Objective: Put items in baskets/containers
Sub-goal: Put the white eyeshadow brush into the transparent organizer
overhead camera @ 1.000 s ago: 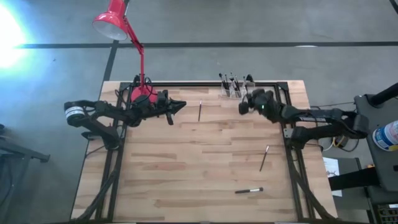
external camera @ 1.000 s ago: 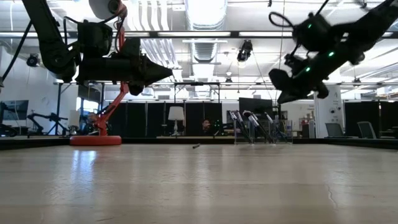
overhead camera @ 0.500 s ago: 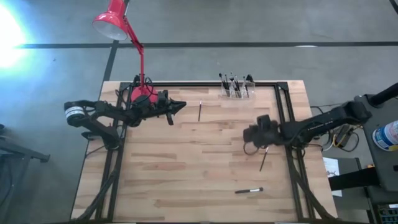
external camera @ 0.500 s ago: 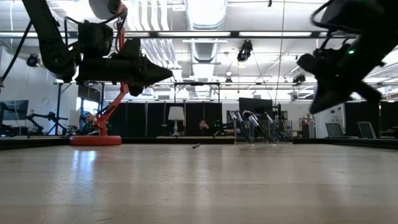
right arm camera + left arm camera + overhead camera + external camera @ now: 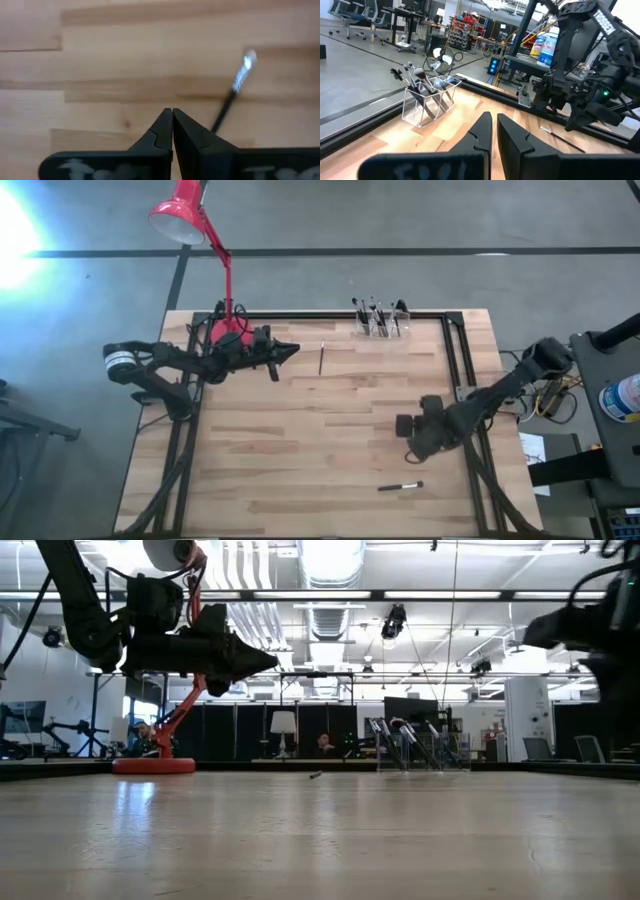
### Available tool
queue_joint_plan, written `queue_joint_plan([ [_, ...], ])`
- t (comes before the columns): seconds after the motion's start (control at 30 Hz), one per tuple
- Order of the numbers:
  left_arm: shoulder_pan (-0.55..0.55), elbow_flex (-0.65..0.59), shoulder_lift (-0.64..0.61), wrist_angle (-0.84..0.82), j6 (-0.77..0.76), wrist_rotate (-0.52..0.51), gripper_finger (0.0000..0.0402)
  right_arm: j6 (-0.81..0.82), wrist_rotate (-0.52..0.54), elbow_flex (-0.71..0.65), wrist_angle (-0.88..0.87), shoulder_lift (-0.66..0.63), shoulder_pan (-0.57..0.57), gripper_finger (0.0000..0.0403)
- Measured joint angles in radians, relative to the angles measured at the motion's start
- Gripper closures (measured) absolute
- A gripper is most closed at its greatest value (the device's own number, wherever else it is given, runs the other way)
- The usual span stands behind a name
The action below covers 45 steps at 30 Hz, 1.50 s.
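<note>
The clear organiser [image 5: 380,323] stands at the table's far edge with several brushes upright in it, and also shows in the left wrist view [image 5: 427,97]. One brush [image 5: 322,358] lies flat near the far middle, another [image 5: 400,486] near the front edge. A third brush [image 5: 232,95] lies on the wood just beside my right gripper [image 5: 172,111], which points down above the table's right side [image 5: 408,426], shut and empty. My left gripper [image 5: 294,349] hangs level in the air at the far left, shut and empty [image 5: 492,117].
A red desk lamp [image 5: 228,280] stands on its base [image 5: 153,765] at the far left corner, close behind my left arm. A dark metal frame [image 5: 455,350] runs along the table's far and side edges. Bare wood lies in the middle [image 5: 300,440].
My right gripper has swung from beside the organiser toward the table's near edge. It has tipped from slanting down to pointing nearly straight down, rolled about its axis, and now hangs shut over the brush on the right.
</note>
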Motion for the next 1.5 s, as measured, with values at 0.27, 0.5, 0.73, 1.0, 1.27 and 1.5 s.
queue_joint_plan([
  [0.27, 0.0, 0.0, 0.0, -0.014, 0.009, 0.0, 0.0381, 0.152, -0.132, 0.003, -0.007, 0.123, 0.065, 0.0347],
  [0.5, 0.0, -0.001, 0.0, -0.017, 0.008, 0.0, 0.0381, 0.161, -0.187, -0.004, -0.003, 0.161, 0.05, 0.0302],
  [0.73, 0.0, -0.001, 0.0, -0.019, 0.008, 0.0, 0.0381, 0.162, -0.184, -0.031, 0.083, 0.208, 0.049, 0.0309],
  [1.0, 0.003, 0.0, 0.0, -0.019, -0.077, 0.001, 0.0381, 0.126, -0.159, -0.032, 0.118, 0.237, 0.05, 0.0353],
  [1.27, 0.035, 0.0, 0.0, -0.018, -0.121, 0.001, 0.0393, -0.097, 0.034, -0.019, 0.15, 0.21, 0.046, 0.039],
  [1.5, 0.039, -0.003, 0.0, 0.031, -0.128, 0.074, 0.0401, -0.426, 0.211, -0.02, 0.193, 0.106, -0.003, 0.039],
])
